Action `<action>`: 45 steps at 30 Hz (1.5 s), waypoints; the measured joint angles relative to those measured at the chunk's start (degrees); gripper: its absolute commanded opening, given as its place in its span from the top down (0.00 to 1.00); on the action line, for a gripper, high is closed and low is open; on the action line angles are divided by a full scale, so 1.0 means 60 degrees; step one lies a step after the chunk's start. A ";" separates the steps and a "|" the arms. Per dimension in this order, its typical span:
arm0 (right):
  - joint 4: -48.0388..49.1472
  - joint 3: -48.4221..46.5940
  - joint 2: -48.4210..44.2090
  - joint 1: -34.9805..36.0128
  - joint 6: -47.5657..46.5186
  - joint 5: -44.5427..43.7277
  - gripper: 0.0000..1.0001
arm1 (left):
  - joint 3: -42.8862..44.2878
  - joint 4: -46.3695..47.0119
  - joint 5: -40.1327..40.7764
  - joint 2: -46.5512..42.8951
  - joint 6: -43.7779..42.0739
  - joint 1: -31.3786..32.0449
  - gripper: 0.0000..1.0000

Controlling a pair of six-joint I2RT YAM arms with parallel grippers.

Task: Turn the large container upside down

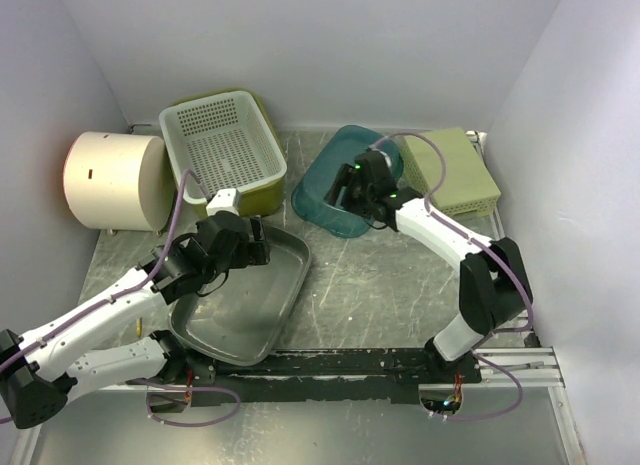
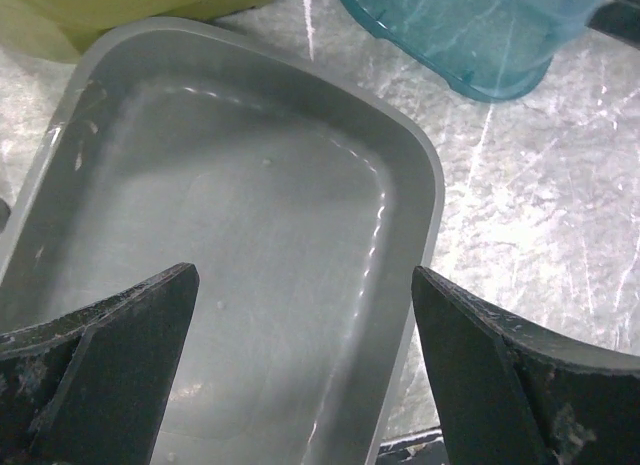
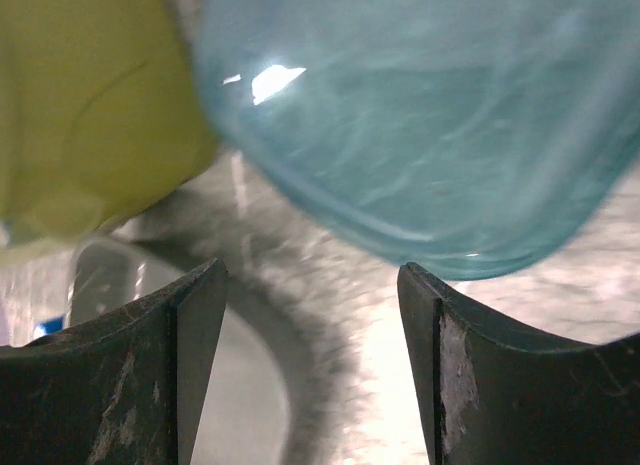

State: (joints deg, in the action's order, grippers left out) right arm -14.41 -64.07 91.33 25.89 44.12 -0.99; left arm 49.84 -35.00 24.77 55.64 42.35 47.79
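Teal tub (image 1: pixel 322 203): at the far middle of the tabletop (image 1: pixel 370 285), upside down, its rim down on the tabletop
Right tool (image 1: pixel 347 190): at the tub's upper side; fingers spread, the tub's curved wall just past the tips, nothing seen between them; whether a tip touches the tub I cannot tell
Left tool (image 2: pixel 305 285): fingers spread wide, hanging over the grey tray (image 1: pixel 290 285), pinching nothing
Tray edges: right rim runs beside bare tabletop; far corner close to the yellow-green tub (image 1: pixel 262 193)
Gap between tray and teal tub: a strip of bare tabletop, the two apart
Room to the right of the teal tub: tight, a pale green box (image 1: pixel 455 170) sits just beside it
Room to the left: white basket (image 1: pixel 220 135) nested in the yellow-green tub, near the teal tub's left end
Far left corner: cream cylinder (image 1: pixel 115 180) lying against the wall
Open room: bare tabletop in front of the teal tub, between the tray and the right arm
Surface: scuffed grey metal, glinting
Room: plain pale walls on three sides
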 measured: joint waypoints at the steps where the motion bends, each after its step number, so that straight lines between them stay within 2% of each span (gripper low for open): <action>1: -0.0033 -0.0146 -0.0011 0.0284 -0.0018 -0.0084 0.31 | -0.0004 0.0025 -0.0109 -0.0004 -0.0036 0.0000 0.00; 5: -0.0066 -0.1129 0.0546 0.1570 -0.0044 -0.0157 0.31 | -0.0117 0.0131 -0.0506 -0.0047 -0.0066 0.0000 0.01; 8: 0.0095 -0.1625 0.1341 0.1934 -0.0073 0.0131 0.30 | -0.0419 0.0164 -0.0765 -0.0244 -0.0124 0.0000 0.00; 12: -0.0153 -0.1781 0.2412 0.1800 -0.0339 -0.0025 0.30 | -0.0565 0.0200 -0.1118 -0.0288 -0.0251 0.0000 0.01; 15: -0.0787 -0.1614 0.2692 0.1115 -0.0579 -0.0299 0.30 | -0.0557 0.0357 -0.1577 0.0004 -0.0495 0.0000 0.00; 21: -0.1282 -0.0459 0.0761 -0.1348 -0.0962 -0.0790 0.29 | -0.0448 0.0765 -0.2776 0.1188 -0.1111 0.0291 0.00; 27: -0.1450 -0.0430 -0.1373 -0.1169 -0.1195 -0.0973 0.28 | -0.0437 0.1027 -0.3373 0.1829 -0.1315 0.1432 0.00; 35: -0.2415 0.0667 -0.2892 -0.1231 -0.1610 -0.1687 0.23 | 0.0780 -0.0204 -0.2685 0.3770 -0.0790 0.3548 0.01; 37: -0.2772 0.0892 -0.3158 -0.1381 -0.1752 -0.1891 0.21 | 0.0838 -0.0208 -0.2521 0.4167 -0.0623 0.3778 0.06; 41: -0.3315 0.1067 -0.3763 -0.1916 -0.1989 -0.2167 0.21 | 0.0827 -0.0135 -0.2357 0.4896 -0.0350 0.3858 0.26; 45: -0.3595 0.1056 -0.4178 -0.2422 -0.2204 -0.2200 0.21 | 0.0998 -0.0113 -0.1945 0.5697 -0.0189 0.3865 0.56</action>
State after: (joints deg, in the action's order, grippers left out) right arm -35.99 -57.74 66.26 11.35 30.89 -14.20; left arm 55.83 -35.68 13.10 89.82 41.21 70.98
